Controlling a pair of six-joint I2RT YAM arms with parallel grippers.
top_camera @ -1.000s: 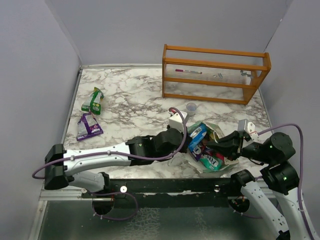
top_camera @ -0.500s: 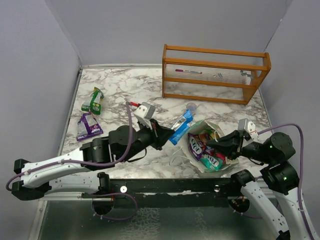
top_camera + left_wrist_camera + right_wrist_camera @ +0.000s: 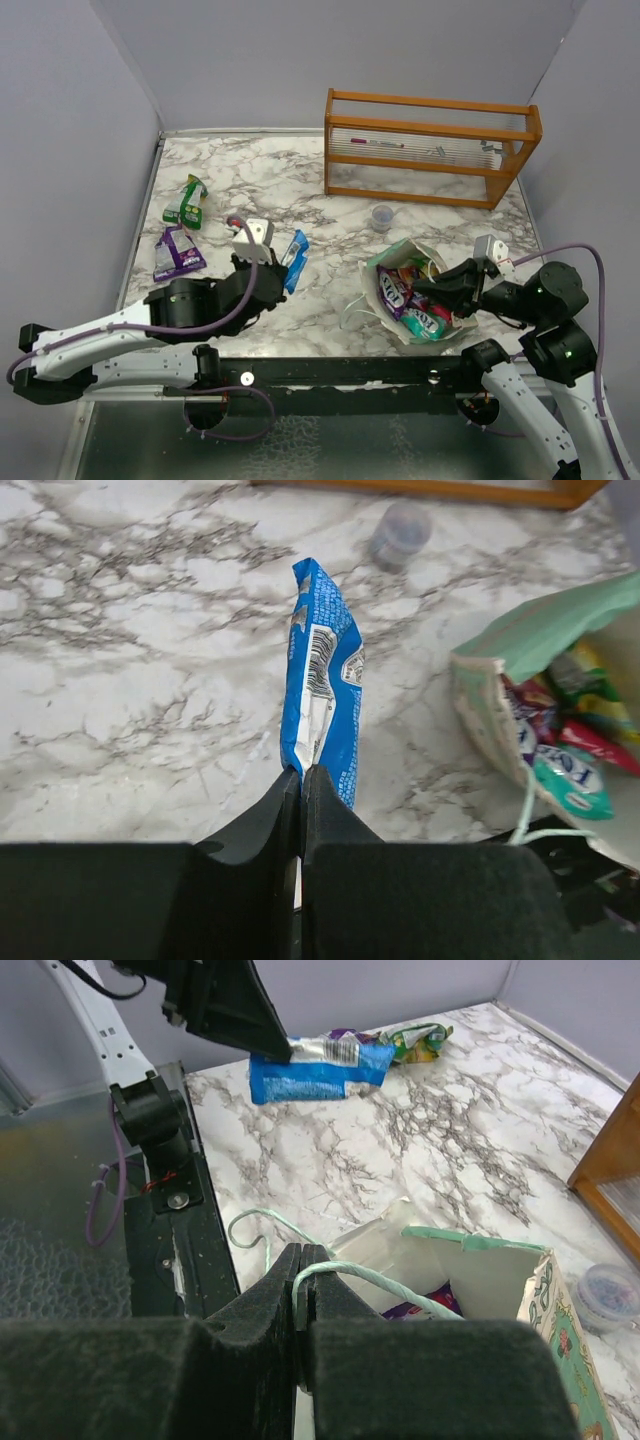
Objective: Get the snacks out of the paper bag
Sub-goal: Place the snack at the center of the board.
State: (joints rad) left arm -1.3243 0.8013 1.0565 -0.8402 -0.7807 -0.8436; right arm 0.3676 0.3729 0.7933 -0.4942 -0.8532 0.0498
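Blue packet (image 3: 322,695) sits pinched in my left gripper (image 3: 302,780) above the marble tabletop (image 3: 260,200), well left of the paper bag (image 3: 398,252), which stands upright with more snacks (image 3: 415,305) inside while my right gripper (image 3: 300,1260) clamps its string handle (image 3: 370,1282).

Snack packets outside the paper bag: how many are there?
3. A glossy green-yellow packet and a glossy purple packet lie at the marble table's left; a glossy blue packet is in the left gripper.
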